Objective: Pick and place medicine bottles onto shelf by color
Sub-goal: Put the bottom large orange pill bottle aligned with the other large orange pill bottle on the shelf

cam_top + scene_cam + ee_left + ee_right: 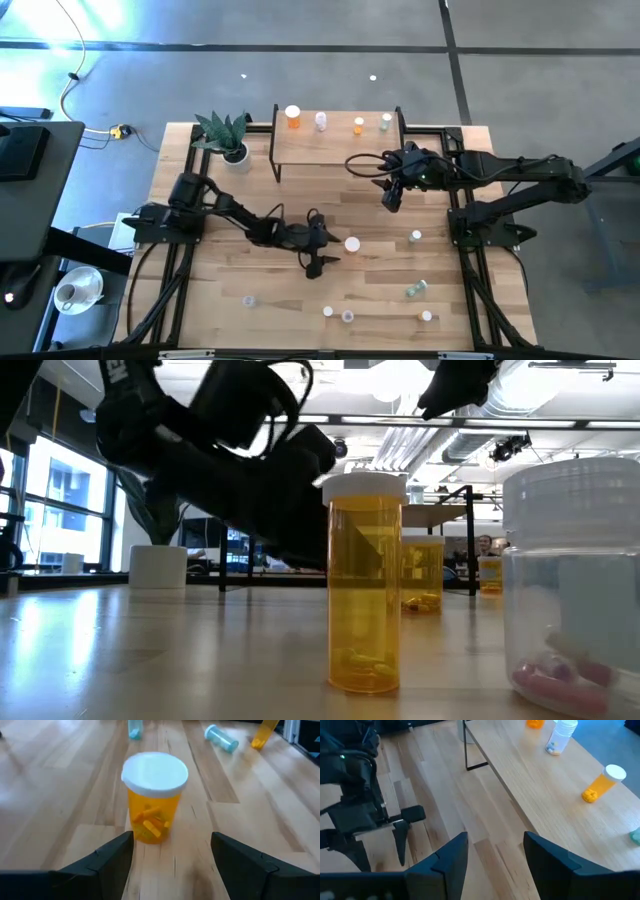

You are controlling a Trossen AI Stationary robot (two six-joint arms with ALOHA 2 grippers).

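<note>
Between the parted jaws of the left gripper (172, 860), low over mid-bench, stands an upright orange bottle (152, 795), ungrasped and just ahead of the fingertips. This looks like the approach to a pick: the jaws need to advance around the body, then close. The right gripper (392, 197), jaws apart and empty, waits beside the shelf (335, 145), where four bottles already stand.

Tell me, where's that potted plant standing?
In the high view, the potted plant stands at the table's far left corner, just left of the shelf.
</note>
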